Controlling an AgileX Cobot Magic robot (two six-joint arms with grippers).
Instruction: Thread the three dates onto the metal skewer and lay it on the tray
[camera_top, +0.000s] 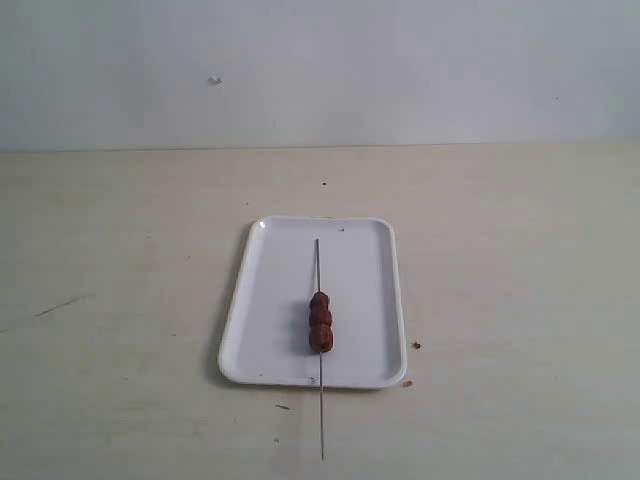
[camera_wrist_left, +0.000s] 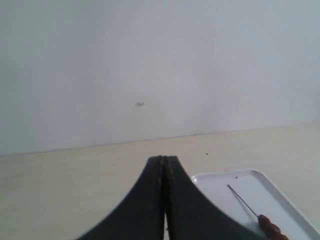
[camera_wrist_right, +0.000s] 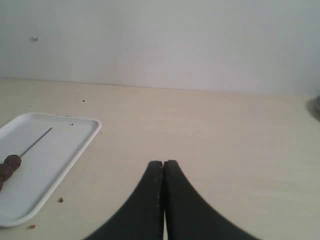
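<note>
The white tray (camera_top: 370, 300) lies in the middle of the table in the exterior view. The thin metal skewer (camera_top: 318, 262) rests lengthwise on it, its near end sticking out over the front rim. Three dark red-brown dates (camera_top: 320, 322) sit threaded in a row on the skewer, on the tray's near half. Neither arm shows in the exterior view. My left gripper (camera_wrist_left: 163, 159) is shut and empty, back from the tray (camera_wrist_left: 250, 177), where the skewer (camera_wrist_left: 242, 199) and dates (camera_wrist_left: 270, 227) show. My right gripper (camera_wrist_right: 163, 162) is shut and empty, apart from the tray (camera_wrist_right: 80, 145), skewer (camera_wrist_right: 36, 142) and dates (camera_wrist_right: 10, 164).
Small reddish crumbs (camera_top: 416, 345) lie on the beige table just right of the tray, with another (camera_top: 407, 382) near its front right corner. A pale wall (camera_top: 320, 70) rises behind the table. A dark object (camera_wrist_right: 315, 107) shows at the right wrist view's edge.
</note>
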